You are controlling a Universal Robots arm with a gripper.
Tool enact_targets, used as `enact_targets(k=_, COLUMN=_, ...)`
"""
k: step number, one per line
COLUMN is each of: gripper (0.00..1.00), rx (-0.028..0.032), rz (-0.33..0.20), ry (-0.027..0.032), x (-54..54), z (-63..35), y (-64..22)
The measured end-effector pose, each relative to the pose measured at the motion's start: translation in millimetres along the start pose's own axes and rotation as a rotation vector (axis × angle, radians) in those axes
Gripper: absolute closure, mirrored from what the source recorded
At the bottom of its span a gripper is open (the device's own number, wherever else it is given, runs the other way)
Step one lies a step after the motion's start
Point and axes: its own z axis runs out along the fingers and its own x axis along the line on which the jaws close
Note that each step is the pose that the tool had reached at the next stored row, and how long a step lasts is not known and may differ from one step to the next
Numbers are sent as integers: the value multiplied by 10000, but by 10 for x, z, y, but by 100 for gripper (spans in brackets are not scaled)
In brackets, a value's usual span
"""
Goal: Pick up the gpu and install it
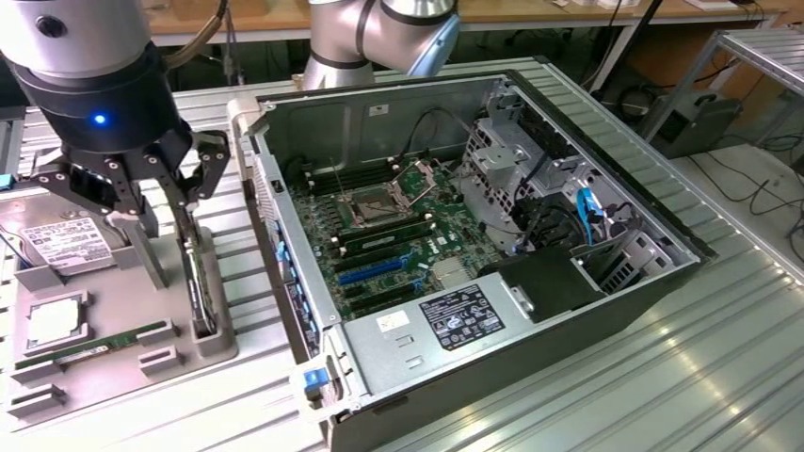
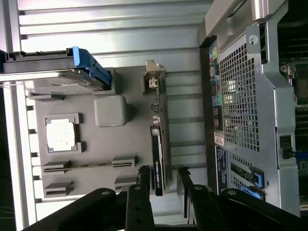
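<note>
Claw (image 2: 163, 179) apart, straddling gpu (image 2: 158, 144) edgewise in tray (image 2: 110, 144); gpu's end partly hidden behind fingers.

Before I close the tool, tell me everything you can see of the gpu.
The gpu is a thin, flat black expansion card with a narrow pale metal bracket at the end away from the tool. It stands on its long edge in a slot of the grey plastic parts tray, beside the open black and silver computer case, and is not yet installed. The open tool straddles its near end, one finger on each side, both apparently clear of it.
</note>
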Motion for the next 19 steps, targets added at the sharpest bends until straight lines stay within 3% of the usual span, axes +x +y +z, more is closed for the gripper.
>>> enact_targets(k=9, gripper=64, rx=-1, rz=-3, ry=0, x=58, z=232, y=7)
enact_targets(k=15, gripper=64, rx=-2, rz=-20, ry=4, x=-43, z=360, y=9)
enact_targets(k=19, gripper=64, rx=-3, rz=-138, ry=13, x=-41, z=446, y=5)
